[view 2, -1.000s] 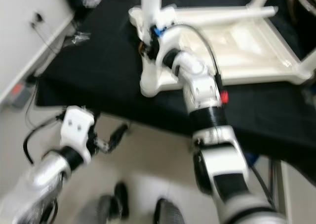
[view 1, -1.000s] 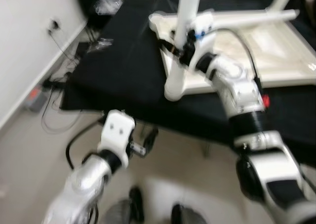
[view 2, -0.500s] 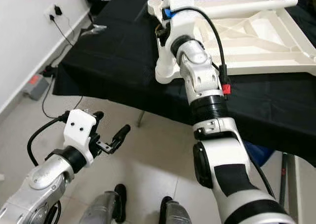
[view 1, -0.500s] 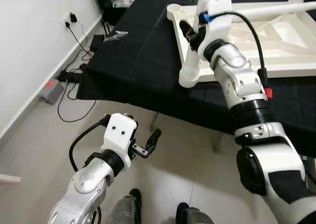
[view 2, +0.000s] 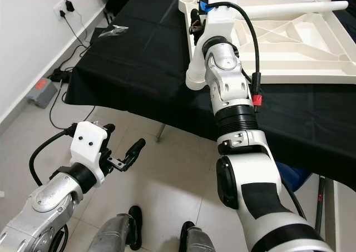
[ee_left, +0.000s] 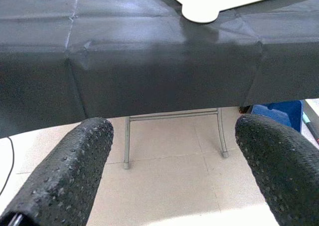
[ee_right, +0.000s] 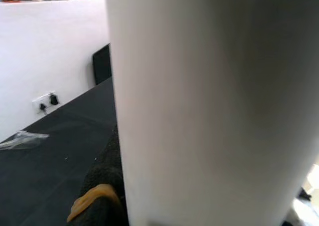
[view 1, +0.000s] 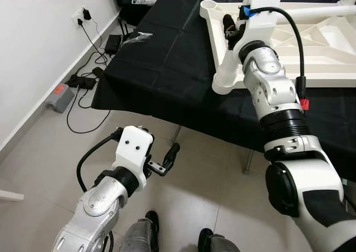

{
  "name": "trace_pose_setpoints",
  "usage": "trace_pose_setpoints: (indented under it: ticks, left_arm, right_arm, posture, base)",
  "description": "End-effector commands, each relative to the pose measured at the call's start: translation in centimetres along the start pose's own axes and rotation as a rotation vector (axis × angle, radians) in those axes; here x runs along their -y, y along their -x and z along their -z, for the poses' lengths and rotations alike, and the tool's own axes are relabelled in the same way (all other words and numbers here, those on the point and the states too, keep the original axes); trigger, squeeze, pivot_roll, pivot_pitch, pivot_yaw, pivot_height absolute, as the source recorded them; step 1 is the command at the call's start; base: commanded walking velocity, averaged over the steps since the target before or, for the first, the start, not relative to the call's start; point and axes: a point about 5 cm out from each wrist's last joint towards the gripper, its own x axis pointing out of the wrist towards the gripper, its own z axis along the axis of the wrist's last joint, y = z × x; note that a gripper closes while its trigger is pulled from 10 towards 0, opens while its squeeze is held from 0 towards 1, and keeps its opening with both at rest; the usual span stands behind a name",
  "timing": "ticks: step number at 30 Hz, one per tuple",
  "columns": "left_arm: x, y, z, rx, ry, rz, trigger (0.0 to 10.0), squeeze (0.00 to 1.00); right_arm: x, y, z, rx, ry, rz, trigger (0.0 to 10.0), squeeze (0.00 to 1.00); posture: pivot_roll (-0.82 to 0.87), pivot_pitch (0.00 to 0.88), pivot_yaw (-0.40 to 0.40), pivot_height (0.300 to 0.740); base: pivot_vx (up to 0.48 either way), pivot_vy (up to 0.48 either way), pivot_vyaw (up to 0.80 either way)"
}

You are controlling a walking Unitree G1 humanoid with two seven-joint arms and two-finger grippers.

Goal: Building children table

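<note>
Landmark here is the black-covered table [view 1: 167, 57]. Off its near left corner, down low over the tile floor [view 1: 50, 152], the left gripper [view 1: 167, 158] hangs with fingers spread wide, holding nothing. Past that corner a power strip [view 1: 60, 96] sits by the wall. On the tabletop lies the upside-down white kids' table [view 2: 289, 40], one corner close to the near edge. The right gripper [view 1: 229, 29] is up against a white leg [ee_right: 209, 106] at that corner; can't tell how tight its fingers are.
</note>
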Motion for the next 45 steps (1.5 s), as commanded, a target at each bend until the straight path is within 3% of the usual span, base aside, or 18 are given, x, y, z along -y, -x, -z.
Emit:
trace_pose_setpoints:
  ticks: [1,16,23,35,45]
  left_arm:
    - [0.1,0.2,0.3,-0.016,0.002,0.011,10.0,0.00]
    - [0.0,0.2,0.4,-0.019,-0.001,0.011,10.0,0.00]
    - [-0.1,0.2,0.4,-0.016,-0.006,0.009,10.0,0.00]
    - [-0.2,0.2,0.3,-0.016,-0.009,0.011,10.0,0.00]
    - [-0.3,0.1,0.3,-0.014,-0.014,0.007,10.0,0.00]
  right_arm:
    - [2.0,1.6,7.2,-0.279,0.042,0.106,10.0,0.00]
    - [3.0,2.6,8.2,-0.306,0.031,0.307,10.0,0.00]
    - [4.1,3.3,8.5,-0.321,0.022,0.495,10.0,0.00]
    - [3.6,4.0,8.7,-0.326,-0.007,0.615,10.0,0.00]
    - [4.2,4.7,8.0,-0.301,0.051,0.912,10.0,0.00]
  posture:
    - [0.20,0.331,-0.027,0.740]
    - [0.20,0.317,-0.025,0.740]
    - [0.20,0.319,-0.024,0.740]
    - [0.20,0.327,-0.025,0.740]
    - [0.21,0.335,-0.029,0.740]
  base:
    - [0.000,0.000,0.00]
    - [0.000,0.000,0.00]
    - [0.000,0.000,0.00]
    - [0.000,0.000,0.00]
    - [0.000,0.000,0.00]
